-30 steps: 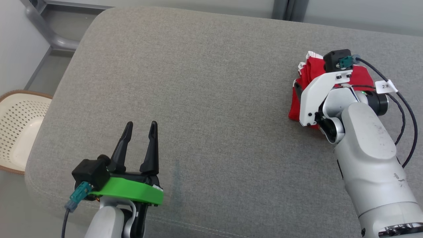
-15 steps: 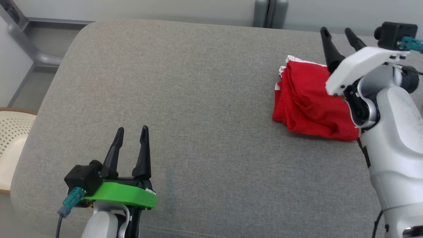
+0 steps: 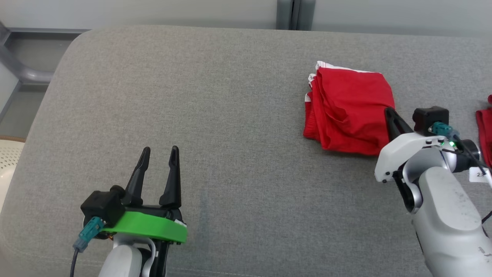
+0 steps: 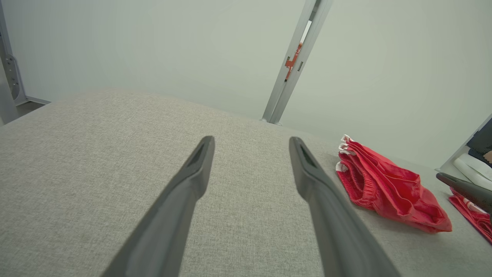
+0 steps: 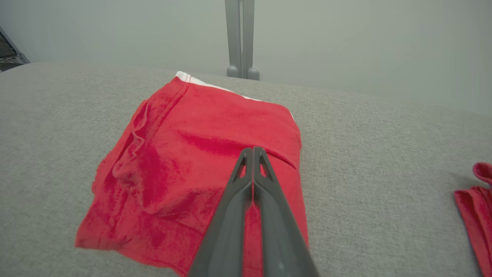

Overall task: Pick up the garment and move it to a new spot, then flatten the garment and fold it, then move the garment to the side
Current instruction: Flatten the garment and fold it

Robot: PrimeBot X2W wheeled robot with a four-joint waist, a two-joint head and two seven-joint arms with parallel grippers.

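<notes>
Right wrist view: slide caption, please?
Shut right claw aimed at the folded red garment lying on the grey cushion.

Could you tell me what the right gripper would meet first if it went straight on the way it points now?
Most likely the folded red garment: the shut right gripper points across it. How high it rides is unclear, so it might skim over.

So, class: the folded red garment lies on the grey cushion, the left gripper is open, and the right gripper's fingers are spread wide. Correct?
No: the right wrist view shows the right gripper shut, fingers pressed together. The rest stands: the folded red garment lies on the grey cushion and the left gripper is open.
</notes>
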